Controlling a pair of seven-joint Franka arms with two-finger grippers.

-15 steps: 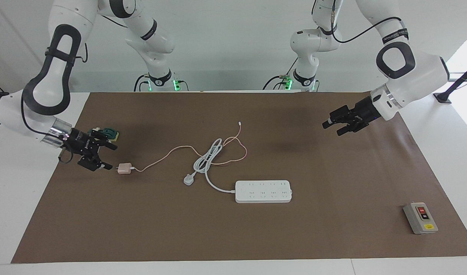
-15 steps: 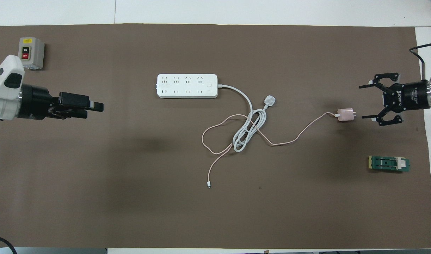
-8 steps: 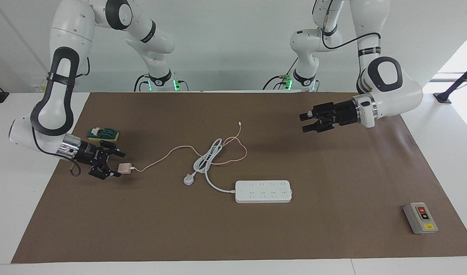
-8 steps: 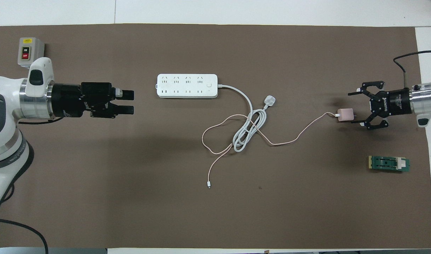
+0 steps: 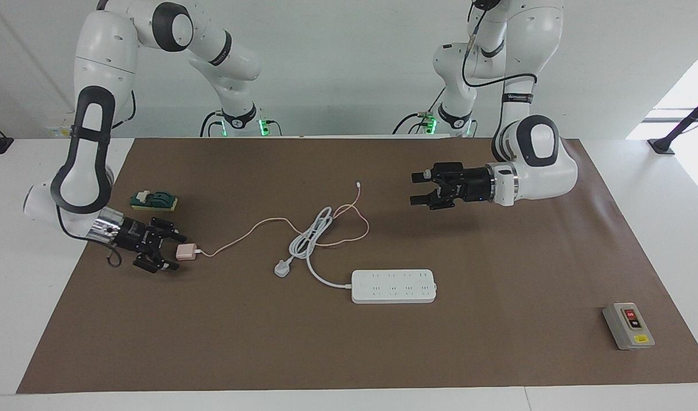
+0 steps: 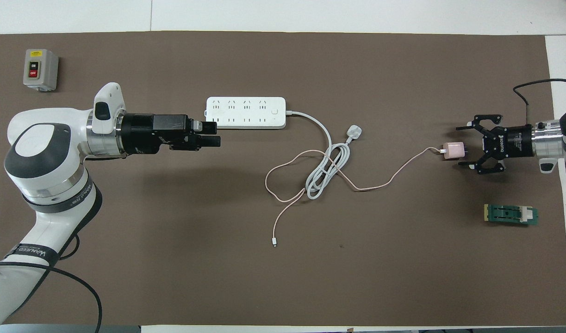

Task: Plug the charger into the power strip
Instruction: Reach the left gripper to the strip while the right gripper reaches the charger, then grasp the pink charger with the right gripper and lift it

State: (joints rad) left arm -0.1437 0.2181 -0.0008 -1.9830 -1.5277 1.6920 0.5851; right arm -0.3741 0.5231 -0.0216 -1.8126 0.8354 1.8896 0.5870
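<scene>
Reaching in low and slanting down from its end of the table, the right gripper [image 5: 172, 251] has its two fingers spread wide, one on each side of the charger [image 5: 184, 252]. The little pink cube lies on the brown mat [image 5: 349, 365] just at the fingertips — not squeezed, not lifted. Its thin pink cable [image 5: 240, 234] runs away from the gripper and loops across the coiled white cord [image 5: 311, 234].

The left gripper [image 5: 420, 189] is up in the air, held out level on a bent arm, its fingers apart with nothing between them. The power strip [image 5: 394, 286] lies flat on the mat, well apart from both grippers.

The overhead view makes the left gripper [image 6: 212, 133] look as if it touches the end of the power strip [image 6: 245, 112] — the facing view shows it is high above the mat instead. The overhead view also shows the two prongs of the charger [image 6: 454, 150] pointing into the open right gripper [image 6: 465, 144].
</scene>
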